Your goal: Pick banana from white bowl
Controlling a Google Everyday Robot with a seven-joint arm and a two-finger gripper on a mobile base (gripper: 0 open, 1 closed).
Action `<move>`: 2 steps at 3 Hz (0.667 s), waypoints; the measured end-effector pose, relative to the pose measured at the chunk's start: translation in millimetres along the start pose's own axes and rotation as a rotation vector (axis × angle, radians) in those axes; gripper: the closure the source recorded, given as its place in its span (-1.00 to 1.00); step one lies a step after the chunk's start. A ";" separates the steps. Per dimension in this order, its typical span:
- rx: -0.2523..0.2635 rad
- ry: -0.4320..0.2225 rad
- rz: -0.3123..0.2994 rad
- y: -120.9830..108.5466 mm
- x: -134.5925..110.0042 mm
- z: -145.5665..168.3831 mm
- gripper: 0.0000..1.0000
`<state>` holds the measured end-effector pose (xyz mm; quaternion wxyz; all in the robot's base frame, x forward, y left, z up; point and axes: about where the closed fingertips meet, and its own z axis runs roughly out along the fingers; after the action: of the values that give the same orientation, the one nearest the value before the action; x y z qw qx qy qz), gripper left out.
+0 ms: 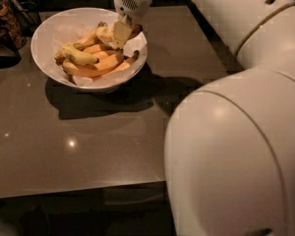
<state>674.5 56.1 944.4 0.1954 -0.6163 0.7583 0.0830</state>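
The white bowl [49,28] stands on the dark table at the back left and holds several bananas. My gripper [120,33] reaches down into the bowl's right side from above. It is shut on the banana [106,33], a plump pale-yellow one with a dark end, which sits a little above the pile, just left of one finger [122,32]. A slimmer curved yellow banana [79,57] and long orange-toned bananas [96,69] lie below it in the bowl.
My arm's large white body [236,146] fills the right and lower right of the view. Dark objects [5,18] stand at the table's far left, beside the bowl. The table's front edge [73,191] runs along the lower left.
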 end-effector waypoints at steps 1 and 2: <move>0.069 -0.071 -0.034 0.1 8.9 -29.2 1.00; 0.069 -0.072 -0.034 0.2 8.9 -29.3 1.00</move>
<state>667.1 37.3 967.5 0.2449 -0.6188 0.7426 0.0753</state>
